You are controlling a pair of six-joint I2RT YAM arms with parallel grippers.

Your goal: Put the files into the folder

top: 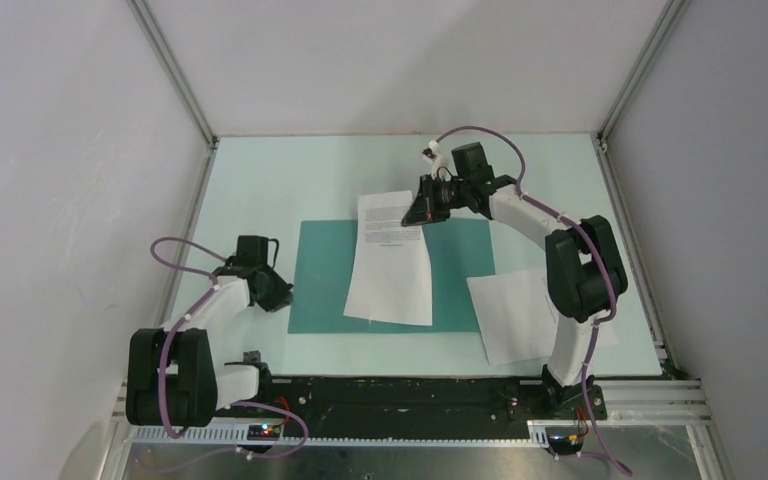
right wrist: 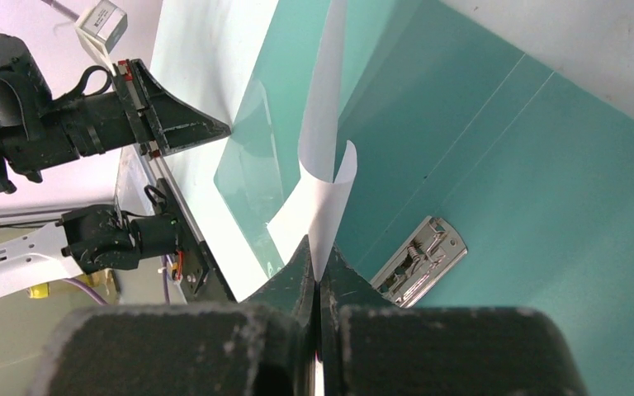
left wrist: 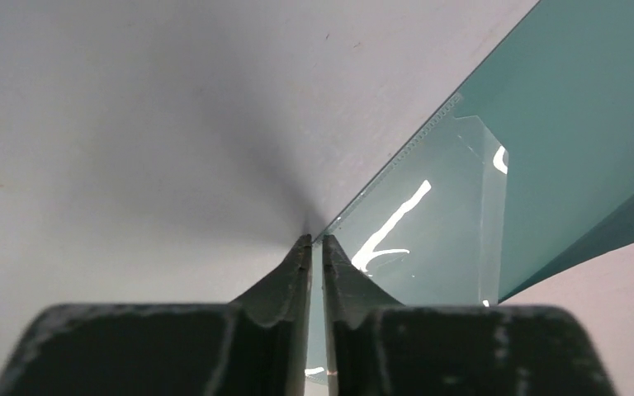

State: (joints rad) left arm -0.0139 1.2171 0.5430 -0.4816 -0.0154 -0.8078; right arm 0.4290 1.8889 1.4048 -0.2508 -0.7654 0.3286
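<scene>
Teal glossy folder lies flat on the counter, left edge pinched by the nearly closed left hand; the right hand, clamped shut, grips a curled white sheet atop it

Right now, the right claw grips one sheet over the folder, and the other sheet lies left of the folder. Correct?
No. The right claw grips one sheet over the folder, but the other sheet lies right of the folder; the top view shows it.
</scene>
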